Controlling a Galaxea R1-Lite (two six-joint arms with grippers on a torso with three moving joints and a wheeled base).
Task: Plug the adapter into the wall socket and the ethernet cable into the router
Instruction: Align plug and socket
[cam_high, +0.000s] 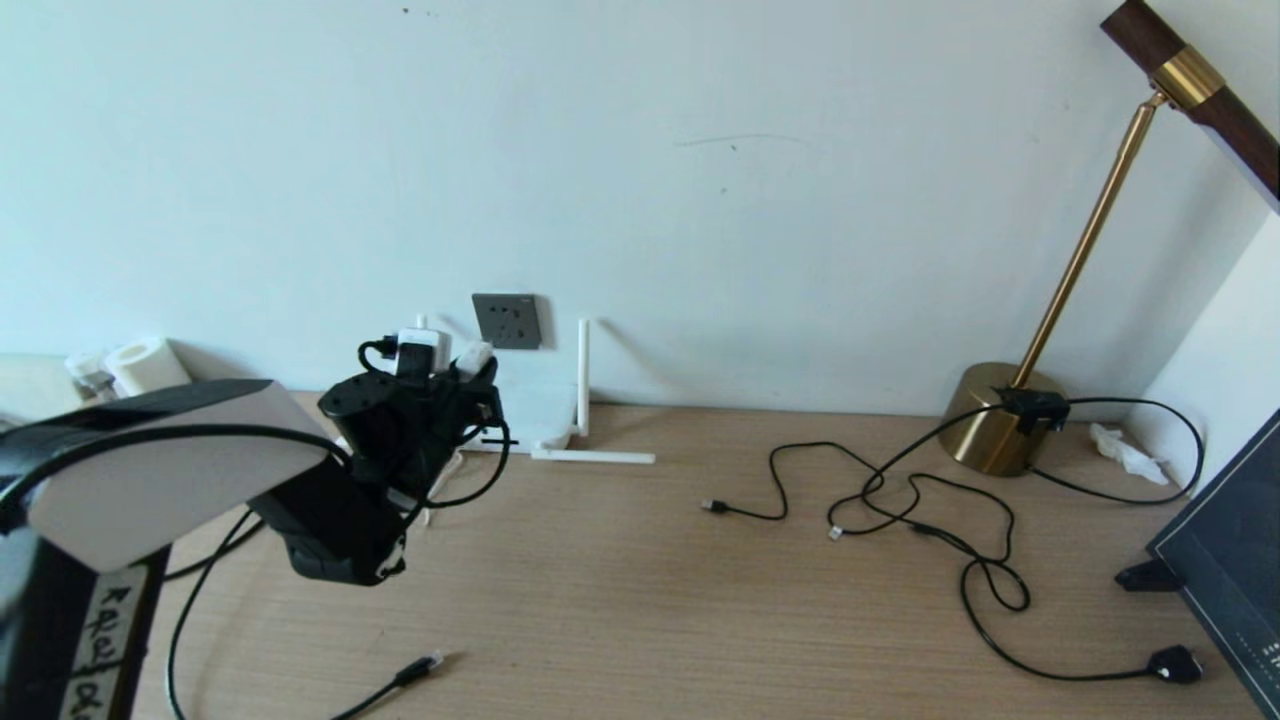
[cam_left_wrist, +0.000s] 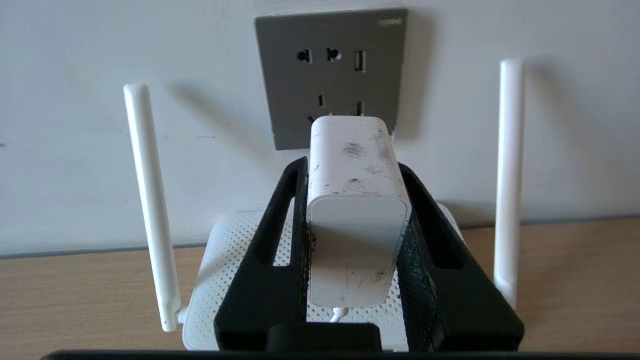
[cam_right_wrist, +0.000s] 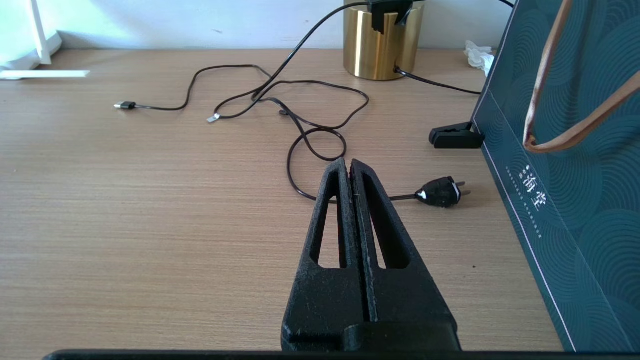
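Observation:
My left gripper (cam_left_wrist: 352, 165) is shut on the adapter (cam_left_wrist: 355, 200), a scuffed white cube with its thin white cord trailing back. Its far end points at the lower half of the dark grey wall socket (cam_left_wrist: 300, 85); I cannot tell whether they touch. In the head view the adapter (cam_high: 418, 345) sits just left of the wall socket (cam_high: 508, 320). Below the gripper lies the white router (cam_left_wrist: 225, 265), with upright antennas on both sides. The ethernet cable (cam_high: 415, 670) lies loose near the desk's front edge. My right gripper (cam_right_wrist: 348, 162) hangs shut and empty over the desk.
Thin black cords (cam_high: 900, 500) sprawl across the right half of the desk, ending in a small black plug (cam_high: 1175, 663). At the back right stands a brass lamp base (cam_high: 990, 420), with a dark teal bag (cam_high: 1230, 560) at the right edge. One router antenna (cam_high: 595, 457) lies flat.

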